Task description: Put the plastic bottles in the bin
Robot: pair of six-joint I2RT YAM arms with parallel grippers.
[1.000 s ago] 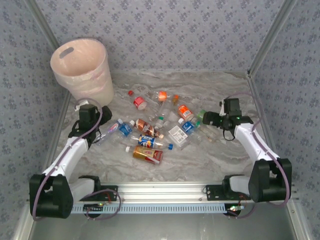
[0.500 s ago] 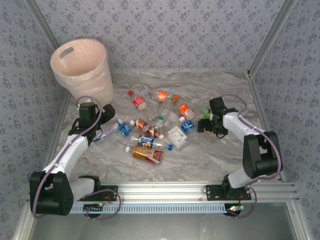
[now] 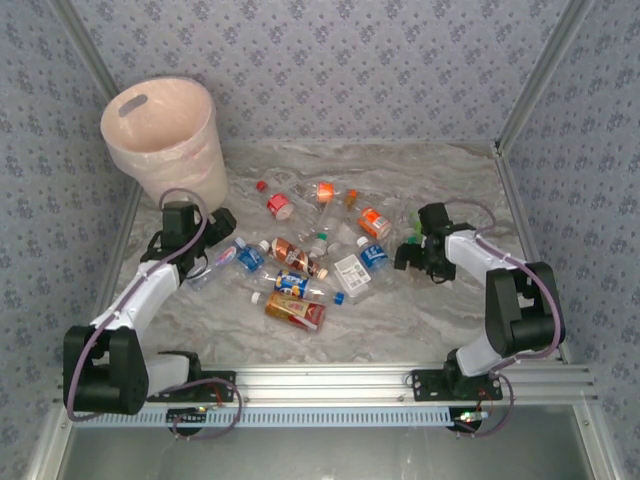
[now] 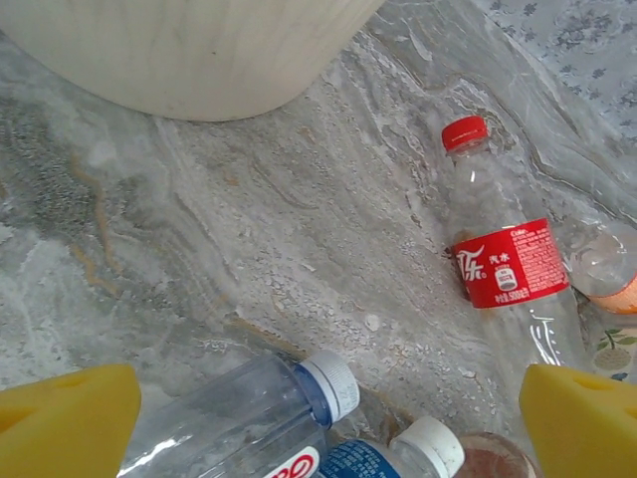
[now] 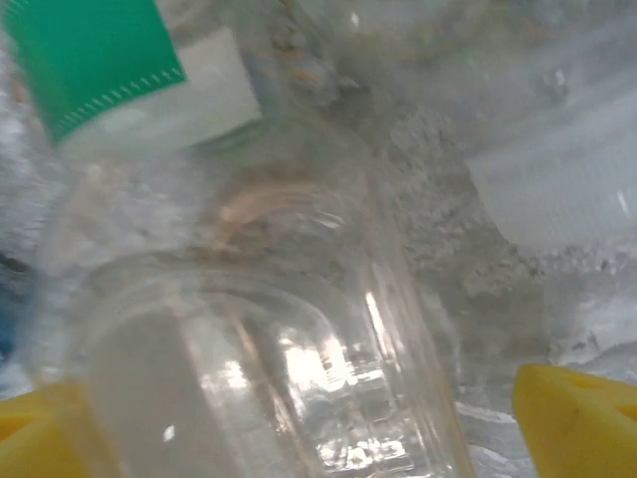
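Up close, right claw (image 5: 309,430) gapes astride a green-capped bottle (image 5: 254,299); left claw (image 4: 325,423) gapes empty

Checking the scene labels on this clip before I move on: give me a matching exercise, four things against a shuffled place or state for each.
Things:
1. bin
2. red-labelled bottle
3. left gripper
4. right gripper

Places or states:
A. open, with a clear green-labelled bottle between its fingers
B. upright at the table's far left corner
C. lying on the marble table, red cap on
D. open over white-capped bottles, near the bin's base

Pairs: 1-B, 2-C, 3-D, 4-A
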